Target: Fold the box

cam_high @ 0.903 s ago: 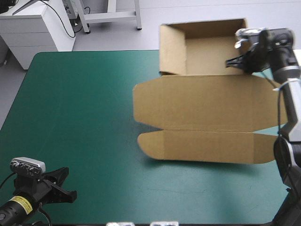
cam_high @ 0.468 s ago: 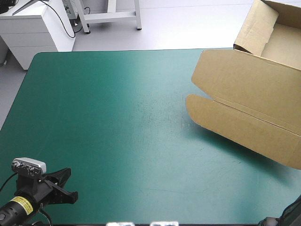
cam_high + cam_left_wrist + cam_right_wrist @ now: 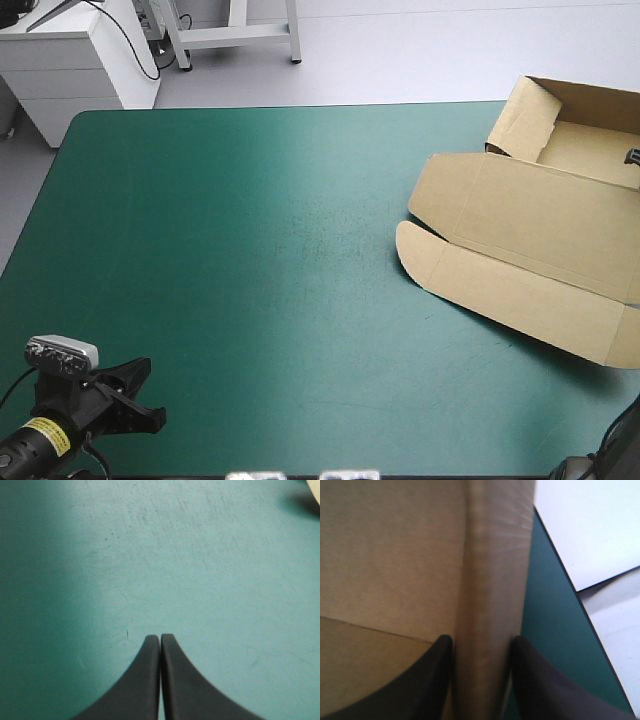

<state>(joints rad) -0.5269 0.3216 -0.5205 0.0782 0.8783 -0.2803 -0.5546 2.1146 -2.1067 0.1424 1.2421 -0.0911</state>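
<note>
The brown box (image 3: pixel 540 215) lies at the table's right side, turned at an angle. It is an open tray (image 3: pixel 590 145) with raised walls toward the far edge, and its lid and front flap (image 3: pixel 500 290) lie flat on the cover. Only a black tip of my right gripper (image 3: pixel 633 155) shows in the high view, at the tray's right wall. In the right wrist view, my right gripper (image 3: pixel 482 642) has that upright wall (image 3: pixel 492 570) between its fingers. My left gripper (image 3: pixel 135 392) rests at the near left corner, far from the box. It is shut (image 3: pixel 160 639) over bare cover.
The teal-green cover (image 3: pixel 250 250) stretches bare from my left gripper to the box. The tray sits close to the table's far right corner, and the table's edge (image 3: pixel 560 585) runs just beside the gripped wall, with pale floor beyond.
The box has slid to the right and turned, its tray now near the far right corner. My right gripper went with it, almost out of the high view. The left arm stayed put.
</note>
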